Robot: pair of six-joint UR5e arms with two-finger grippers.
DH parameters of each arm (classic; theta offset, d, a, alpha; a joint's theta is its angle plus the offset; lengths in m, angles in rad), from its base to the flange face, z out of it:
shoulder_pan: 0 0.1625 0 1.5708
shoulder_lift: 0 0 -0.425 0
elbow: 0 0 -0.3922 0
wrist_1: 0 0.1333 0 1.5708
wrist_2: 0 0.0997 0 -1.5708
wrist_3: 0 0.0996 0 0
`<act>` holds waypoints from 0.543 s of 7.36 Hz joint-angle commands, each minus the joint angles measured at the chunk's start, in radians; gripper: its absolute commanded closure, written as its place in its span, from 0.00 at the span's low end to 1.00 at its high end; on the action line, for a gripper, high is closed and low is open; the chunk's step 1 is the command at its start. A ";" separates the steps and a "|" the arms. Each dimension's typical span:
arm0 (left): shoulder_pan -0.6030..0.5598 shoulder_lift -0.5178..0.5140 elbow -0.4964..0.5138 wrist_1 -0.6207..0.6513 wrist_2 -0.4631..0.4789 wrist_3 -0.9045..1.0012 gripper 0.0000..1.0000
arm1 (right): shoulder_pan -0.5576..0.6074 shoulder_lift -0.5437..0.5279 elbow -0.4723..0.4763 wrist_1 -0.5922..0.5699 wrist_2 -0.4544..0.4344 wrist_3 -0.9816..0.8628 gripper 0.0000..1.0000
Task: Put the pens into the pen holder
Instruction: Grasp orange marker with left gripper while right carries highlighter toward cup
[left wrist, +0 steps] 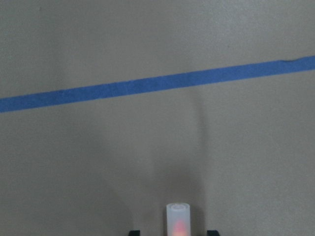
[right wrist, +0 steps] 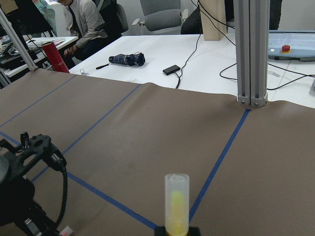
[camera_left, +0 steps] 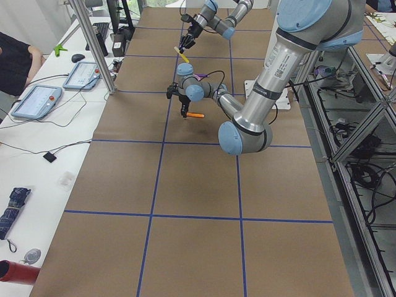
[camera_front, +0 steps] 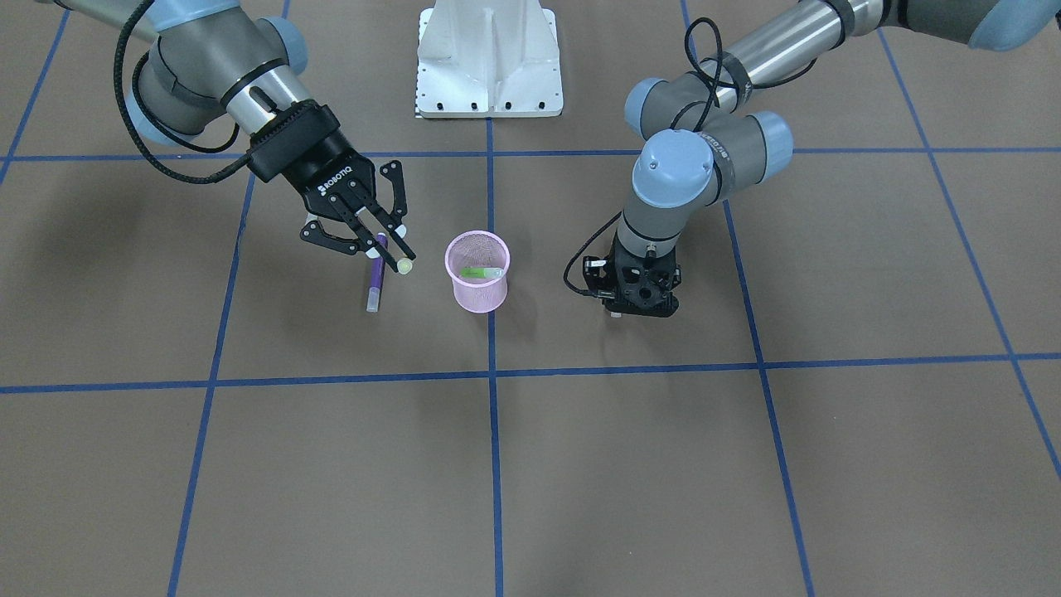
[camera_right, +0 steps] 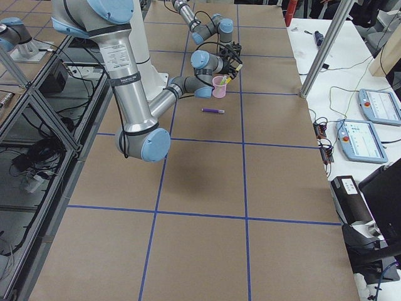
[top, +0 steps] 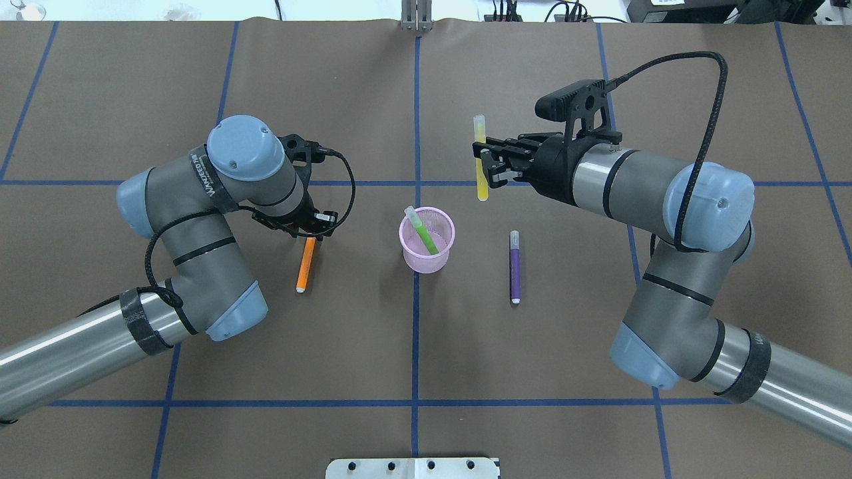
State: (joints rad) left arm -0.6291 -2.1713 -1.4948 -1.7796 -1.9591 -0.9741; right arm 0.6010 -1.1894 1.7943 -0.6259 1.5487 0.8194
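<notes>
Yellow pen [right wrist: 176, 206] gripped, green [top: 425, 233] in pen holder [top: 427, 258], orange [top: 306, 264], purple [top: 514, 266] lying: four.

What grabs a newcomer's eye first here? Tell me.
The right gripper holds a yellow pen in the air near the pink pen holder, where a green pen already leans. The left gripper is down over one end of an orange pen on the table; a purple pen lies on the holder's other side.

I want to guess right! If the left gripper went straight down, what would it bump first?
Probably the orange pen, lying right under the left gripper, whose jaws stand open either side. They might reach the table just as soon; depth is unclear.
</notes>
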 commanded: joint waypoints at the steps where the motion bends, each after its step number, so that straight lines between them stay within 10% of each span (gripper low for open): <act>1: 0.003 0.001 0.001 0.000 -0.006 0.000 0.51 | -0.001 0.001 0.000 0.000 0.001 0.000 1.00; 4: 0.003 0.001 0.002 0.000 -0.038 0.000 0.59 | -0.003 0.002 0.000 0.000 0.001 0.001 1.00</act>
State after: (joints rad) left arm -0.6261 -2.1706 -1.4936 -1.7784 -1.9853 -0.9741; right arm 0.5986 -1.1876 1.7946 -0.6259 1.5487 0.8201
